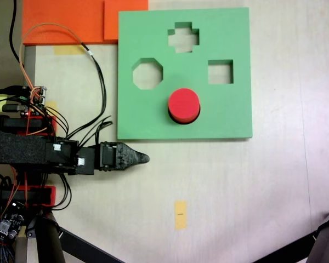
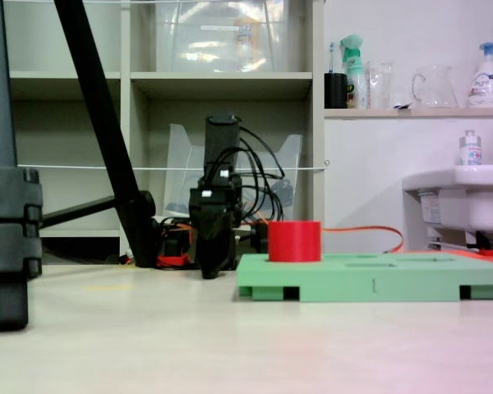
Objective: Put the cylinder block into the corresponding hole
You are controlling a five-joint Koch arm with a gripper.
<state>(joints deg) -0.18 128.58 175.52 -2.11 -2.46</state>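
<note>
One fixed view looks straight down from above the green foam board (image 1: 230, 115); another sits low at table height, facing the arm's front. Both share the board, the cylinder block (image 1: 184, 104) and the gripper (image 1: 142, 158).

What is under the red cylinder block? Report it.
The cylinder block stands upright on the green foam board, its top well above the board's surface. A dark edge shows at its base, but the block covers whatever cutout lies beneath.

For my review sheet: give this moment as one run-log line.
cylinder block: seated in round hole of green board, standing proud | gripper: off the board, holding nothing, jaw state unclear | octagonal, cross, square cutouts: unfilled
</note>
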